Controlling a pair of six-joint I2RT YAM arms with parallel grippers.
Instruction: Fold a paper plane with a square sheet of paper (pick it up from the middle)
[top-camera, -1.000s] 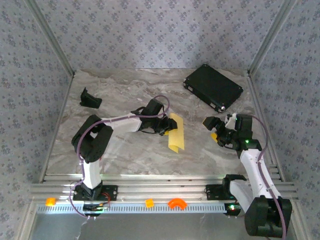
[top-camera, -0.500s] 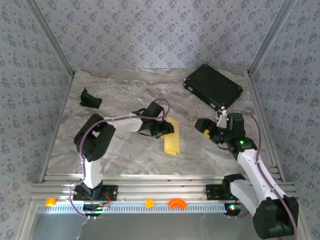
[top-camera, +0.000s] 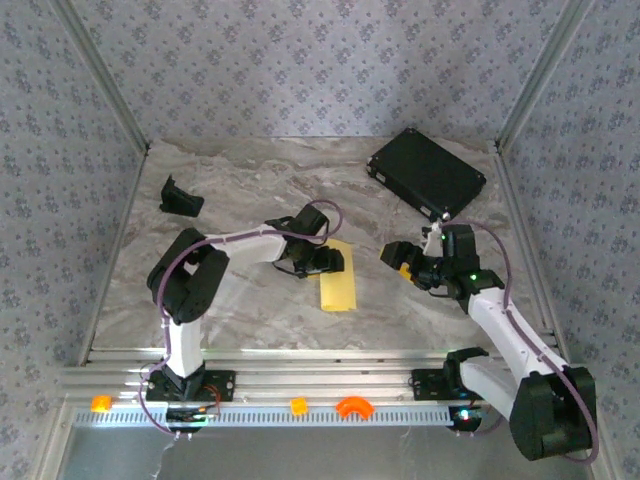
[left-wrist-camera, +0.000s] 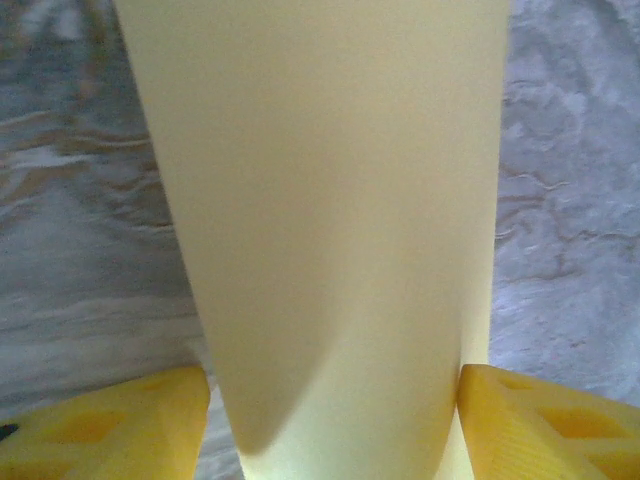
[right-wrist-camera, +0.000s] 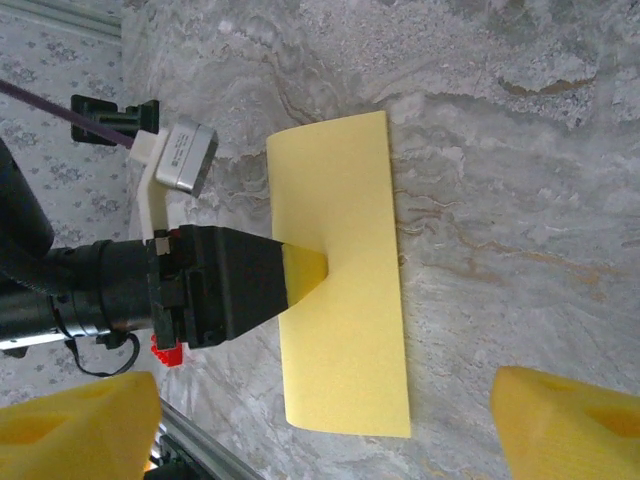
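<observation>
As the top camera looks down, the paper (top-camera: 338, 290) lies as a long yellow rectangle on the table (top-camera: 250, 310), mid-way between the arms; the left claw (top-camera: 332, 262) sits at its far end, and the right claw (top-camera: 397, 258) hangs just to its right, apart from it; a black case (top-camera: 427, 175) lies in the far right corner.

In the left wrist view the paper (left-wrist-camera: 330, 200) runs away from the lens, curled up between the yellow pads (left-wrist-camera: 110, 425); the jaws stand apart, and a sliver of table shows between the left-hand pad and the sheet, so nothing is pinched.

In the right wrist view the paper (right-wrist-camera: 345, 340) lies with the left claw's yellow tip reaching over its left part; the right claw's own pads (right-wrist-camera: 70, 425) are spread wide and hold nothing.
</observation>
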